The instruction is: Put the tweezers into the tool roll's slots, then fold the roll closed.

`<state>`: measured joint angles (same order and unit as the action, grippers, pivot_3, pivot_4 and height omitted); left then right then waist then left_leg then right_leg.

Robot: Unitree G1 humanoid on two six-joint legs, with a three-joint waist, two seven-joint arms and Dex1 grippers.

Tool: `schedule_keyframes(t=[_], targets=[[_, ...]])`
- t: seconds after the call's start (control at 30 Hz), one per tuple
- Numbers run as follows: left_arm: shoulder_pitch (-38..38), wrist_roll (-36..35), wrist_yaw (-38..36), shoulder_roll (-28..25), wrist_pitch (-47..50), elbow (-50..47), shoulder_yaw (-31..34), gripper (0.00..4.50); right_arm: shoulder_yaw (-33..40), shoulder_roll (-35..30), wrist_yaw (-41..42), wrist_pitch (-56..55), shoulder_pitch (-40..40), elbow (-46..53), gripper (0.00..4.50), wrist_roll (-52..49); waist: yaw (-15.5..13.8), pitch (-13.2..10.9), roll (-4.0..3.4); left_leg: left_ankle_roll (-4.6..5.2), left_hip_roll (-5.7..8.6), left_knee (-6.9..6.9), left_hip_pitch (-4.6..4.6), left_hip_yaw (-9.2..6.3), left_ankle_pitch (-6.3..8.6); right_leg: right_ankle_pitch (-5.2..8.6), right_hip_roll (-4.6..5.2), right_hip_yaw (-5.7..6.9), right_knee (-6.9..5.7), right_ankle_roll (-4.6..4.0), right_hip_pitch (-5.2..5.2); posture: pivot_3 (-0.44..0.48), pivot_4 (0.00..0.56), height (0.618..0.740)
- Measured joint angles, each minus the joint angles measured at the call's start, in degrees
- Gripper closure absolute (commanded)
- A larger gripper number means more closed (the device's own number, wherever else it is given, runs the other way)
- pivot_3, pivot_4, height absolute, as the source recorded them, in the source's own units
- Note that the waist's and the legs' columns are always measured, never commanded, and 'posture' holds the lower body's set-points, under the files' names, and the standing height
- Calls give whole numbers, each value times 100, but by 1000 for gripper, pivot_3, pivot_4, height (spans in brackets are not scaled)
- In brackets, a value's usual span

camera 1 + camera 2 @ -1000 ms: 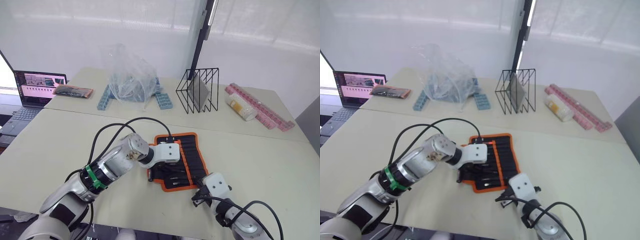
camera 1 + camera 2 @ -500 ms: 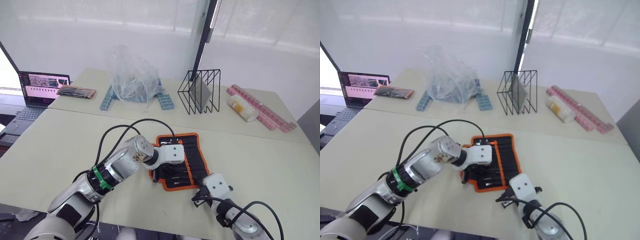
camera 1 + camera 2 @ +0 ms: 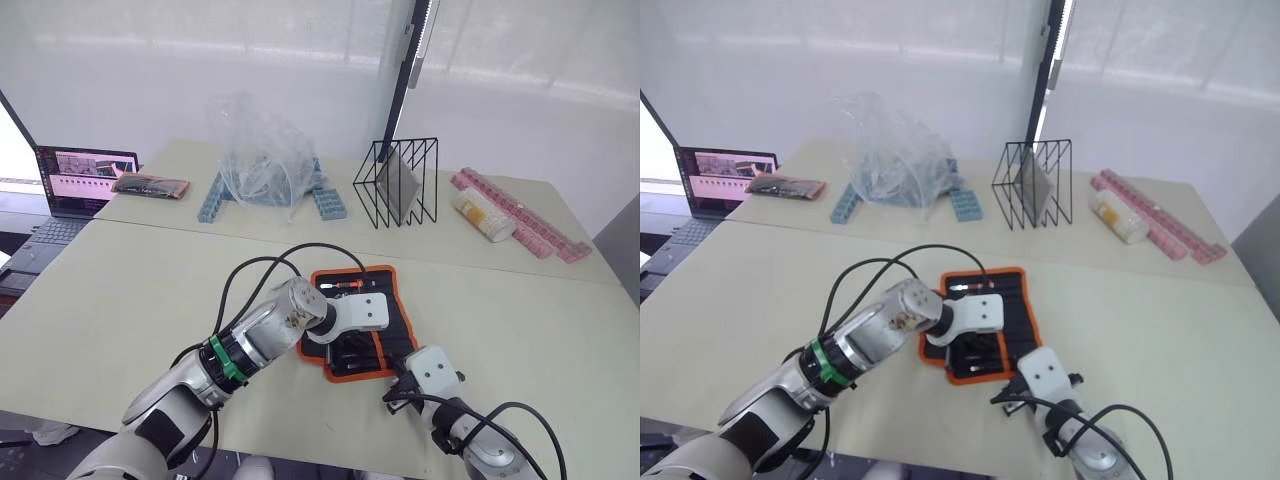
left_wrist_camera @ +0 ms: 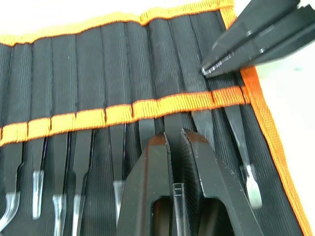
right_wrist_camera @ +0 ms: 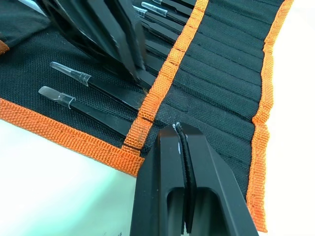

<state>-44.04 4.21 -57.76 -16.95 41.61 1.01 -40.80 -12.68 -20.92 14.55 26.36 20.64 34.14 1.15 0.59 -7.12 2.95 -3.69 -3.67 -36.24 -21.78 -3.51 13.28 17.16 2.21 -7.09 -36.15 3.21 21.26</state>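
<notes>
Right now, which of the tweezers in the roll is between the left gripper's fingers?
The tweezers in the third slot from the tool roll's orange side edge. Its clear-capped tip lies between the left gripper's fingers; the others lie beside them.

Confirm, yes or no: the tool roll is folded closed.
No. The tool roll lies open on the table, its slots and orange band showing in the left wrist view.

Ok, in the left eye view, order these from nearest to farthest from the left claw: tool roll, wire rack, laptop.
1. tool roll, directly under the left claw.
2. wire rack, beyond it at the table's far side.
3. laptop, off at the far left edge.
</notes>
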Motion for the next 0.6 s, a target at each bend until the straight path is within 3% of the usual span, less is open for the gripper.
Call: schedule_keyframes(t=[0.2,0.27,0.6], targets=[[44,34,69,80,-168,124,9,4460,2,3,-4,0,0,-21,4500,43,-14,1,-4,0,9,-4,8,-11,0,5,1,-3,2,-5,-9,0,150,720],[54,32,72,80,-172,123,21,3628,2,7,-4,0,-1,-22,4500,43,-13,1,-4,0,9,-4,7,-12,0,5,0,-3,1,-5,-12,0,150,720],[91,-153,-196,-355,26,-505,262,496,-36,37,25,0,-112,-43,4500,34,46,-12,-25,0,8,-4,4,-13,-1,3,-1,-4,-9,-4,-4,0,150,720]])
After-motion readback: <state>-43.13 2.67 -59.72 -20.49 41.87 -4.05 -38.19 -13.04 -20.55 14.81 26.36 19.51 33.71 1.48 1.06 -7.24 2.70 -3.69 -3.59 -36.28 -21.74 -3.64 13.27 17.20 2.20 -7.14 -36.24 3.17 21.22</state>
